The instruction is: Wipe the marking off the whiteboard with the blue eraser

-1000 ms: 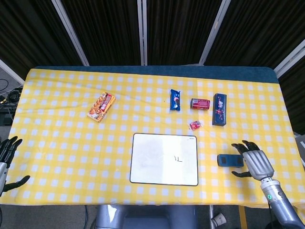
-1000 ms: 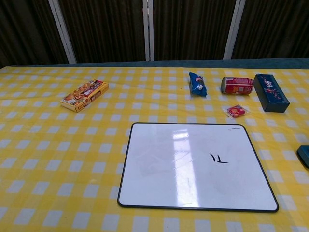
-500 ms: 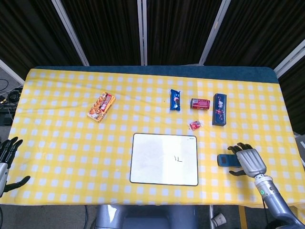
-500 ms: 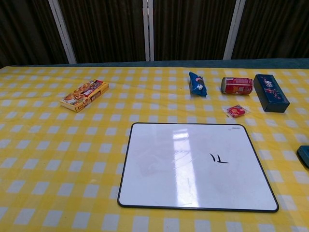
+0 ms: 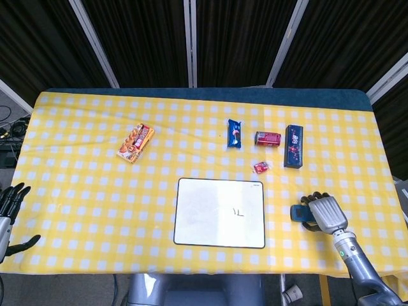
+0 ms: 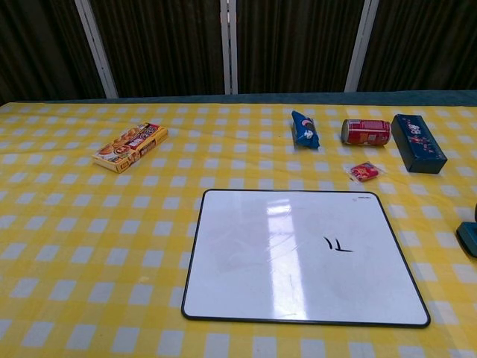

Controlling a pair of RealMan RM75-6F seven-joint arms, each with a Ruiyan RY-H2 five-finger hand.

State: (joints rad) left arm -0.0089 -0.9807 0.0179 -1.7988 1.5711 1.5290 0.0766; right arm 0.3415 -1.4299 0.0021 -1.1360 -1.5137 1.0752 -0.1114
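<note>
Right hand (image 5: 324, 213) is down at the blue eraser (image 5: 299, 213), fingers curling across it; whether it is gripping yet is unclear. Eraser is lying on the worktop (image 5: 83, 191) just right of the whiteboard (image 5: 220, 212). For a clean wipe of the marking (image 5: 238, 213), the fingers probably need to be clamping both long sides firmly.

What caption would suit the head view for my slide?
Right robot hand is down at the blue eraser beside the whiteboard, its marking not yet wiped.
</note>
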